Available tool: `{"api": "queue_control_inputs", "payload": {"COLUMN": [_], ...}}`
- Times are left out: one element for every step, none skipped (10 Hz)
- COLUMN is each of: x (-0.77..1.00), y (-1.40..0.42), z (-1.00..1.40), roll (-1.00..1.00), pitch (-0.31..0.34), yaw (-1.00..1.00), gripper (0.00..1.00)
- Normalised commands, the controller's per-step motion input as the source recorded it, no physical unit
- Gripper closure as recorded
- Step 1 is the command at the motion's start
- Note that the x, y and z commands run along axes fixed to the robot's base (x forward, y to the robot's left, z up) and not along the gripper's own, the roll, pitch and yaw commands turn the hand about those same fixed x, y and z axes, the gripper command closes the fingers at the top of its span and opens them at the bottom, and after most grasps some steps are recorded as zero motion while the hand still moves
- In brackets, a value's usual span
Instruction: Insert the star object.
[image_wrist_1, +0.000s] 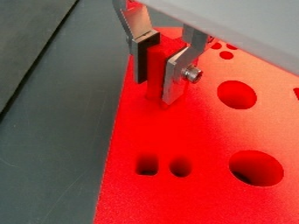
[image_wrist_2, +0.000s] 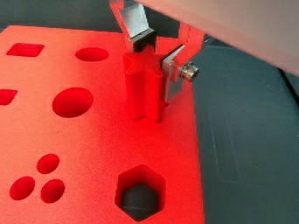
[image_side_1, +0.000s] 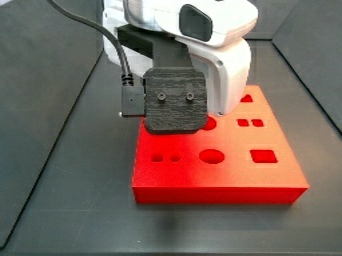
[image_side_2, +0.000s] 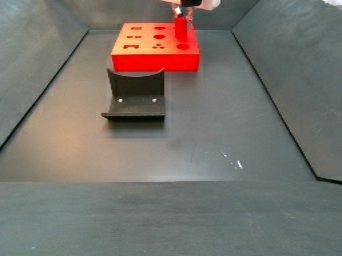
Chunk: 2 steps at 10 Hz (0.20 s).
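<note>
The star object (image_wrist_2: 142, 87) is a bright red peg with a star-shaped end. It stands upright on the large red block (image_wrist_2: 82, 140), near the block's edge. My gripper (image_wrist_2: 156, 59) is shut on its upper part, one silver finger on each side. Both also show in a wrist view, the gripper (image_wrist_1: 160, 77) around the peg (image_wrist_1: 156, 61). The peg's lower end meets the block's top; I cannot tell how deep it sits. In a side view the peg (image_side_2: 181, 32) hangs under the gripper (image_side_2: 181, 12) over the block (image_side_2: 134, 60).
The block has a hexagonal hole (image_wrist_2: 140, 192), round holes (image_wrist_1: 254, 166) and small paired holes (image_wrist_1: 163, 164). The dark fixture (image_side_2: 135, 95) stands on the floor in front of the block. In a side view the arm's wrist (image_side_1: 174, 100) hides the gripper above the block (image_side_1: 221, 170).
</note>
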Motion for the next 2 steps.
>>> {"api": "queue_control_inputs", "payload": {"x": [0.00, 0.00], "y": [0.00, 0.00], "z": [0.00, 0.00], "roll": [0.01, 0.00], "pitch": [0.000, 0.000], "yaw": [0.00, 0.00], "gripper": [1.00, 1.00]}}
